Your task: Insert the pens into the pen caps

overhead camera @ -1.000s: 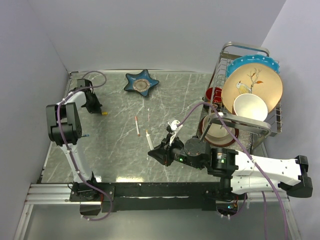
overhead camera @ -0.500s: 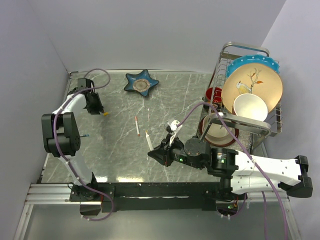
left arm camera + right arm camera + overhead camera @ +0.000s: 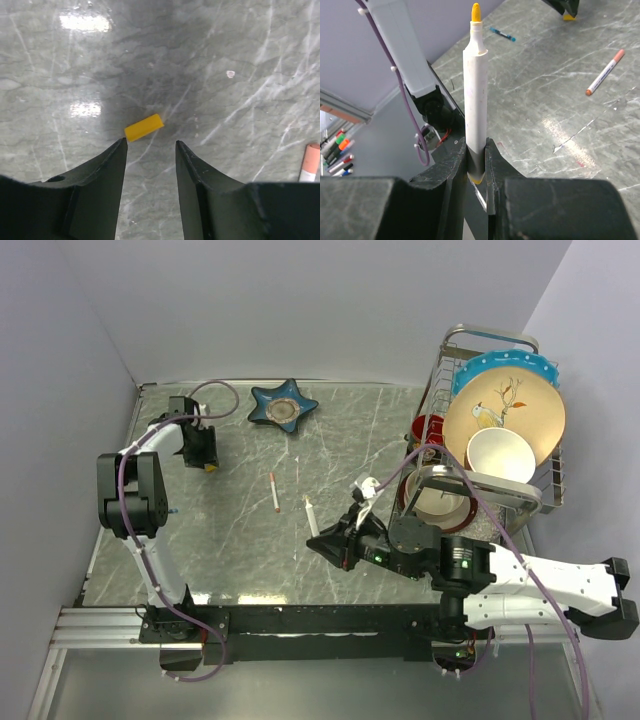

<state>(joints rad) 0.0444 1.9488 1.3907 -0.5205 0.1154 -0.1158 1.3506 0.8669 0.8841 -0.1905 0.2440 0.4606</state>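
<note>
A short yellow pen cap (image 3: 144, 127) lies flat on the marble table, just beyond the tips of my left gripper (image 3: 150, 142), whose jaws stand open with nothing between them. From above, that cap (image 3: 210, 467) sits at the far left under the left gripper (image 3: 206, 458). My right gripper (image 3: 476, 150) is shut on a white pen (image 3: 475, 100) by its lower end, its yellow tip pointing up. The held pen (image 3: 312, 518) hangs over the table's middle. A second white pen (image 3: 274, 492) lies on the table with a red-orange cap (image 3: 619, 54) on one end.
A blue star-shaped dish (image 3: 283, 407) sits at the back. A wire dish rack (image 3: 545, 490) with plates and bowls fills the right side. A small blue item (image 3: 172, 510) lies by the left arm. Purple cables loop off both arms.
My left gripper's jaws have opened over the yellow cap and its arm has shifted slightly. The right gripper has carried the held pen a little to the right.
</note>
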